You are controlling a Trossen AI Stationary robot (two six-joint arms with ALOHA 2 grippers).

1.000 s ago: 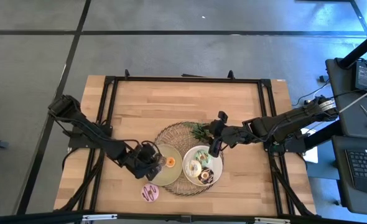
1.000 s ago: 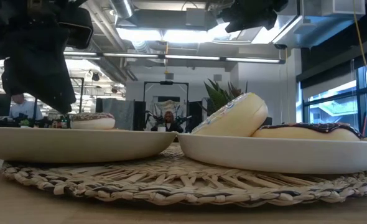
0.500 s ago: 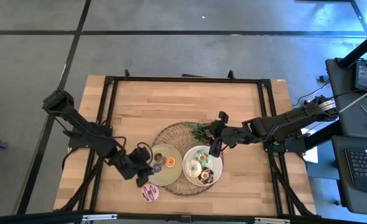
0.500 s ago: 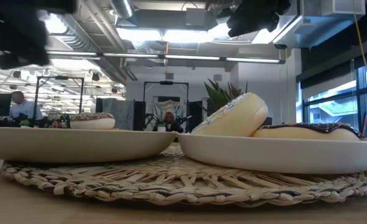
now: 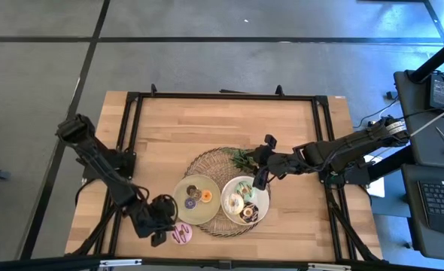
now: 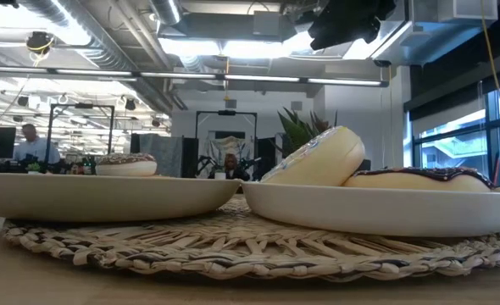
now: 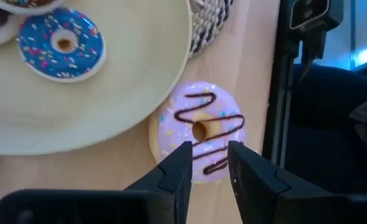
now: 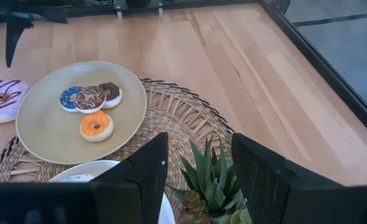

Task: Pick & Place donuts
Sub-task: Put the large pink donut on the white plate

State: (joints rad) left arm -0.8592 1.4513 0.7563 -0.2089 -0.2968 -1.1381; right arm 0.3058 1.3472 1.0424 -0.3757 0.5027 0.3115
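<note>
A pink donut with brown stripes (image 7: 200, 130) lies flat on the wood beside the near rim of the left plate (image 5: 183, 213). That plate holds an orange donut (image 5: 206, 196), a blue donut (image 7: 61, 45) and a brown sprinkled one (image 8: 91, 98). The right plate (image 5: 263, 203) holds mint green, cream and chocolate donuts. The cream donut (image 6: 318, 161) leans tilted there. My left gripper (image 7: 209, 149) hovers over the pink donut, narrowly open and empty; it also shows in the high view (image 5: 165, 229). My right gripper (image 5: 260, 179) hangs open and empty above the green sprig (image 8: 211, 180).
Both plates sit on a round woven mat (image 5: 207, 162) at the table's middle front. The black table frame (image 7: 289, 93) runs close by the pink donut. Bare wood lies toward the far edge (image 5: 222, 120). People show in the room beyond the table.
My left gripper has drawn back from over the left plate toward the table's near left. It now stands over the pink striped donut. The donuts on both plates have kept their places. My right arm has kept still.
</note>
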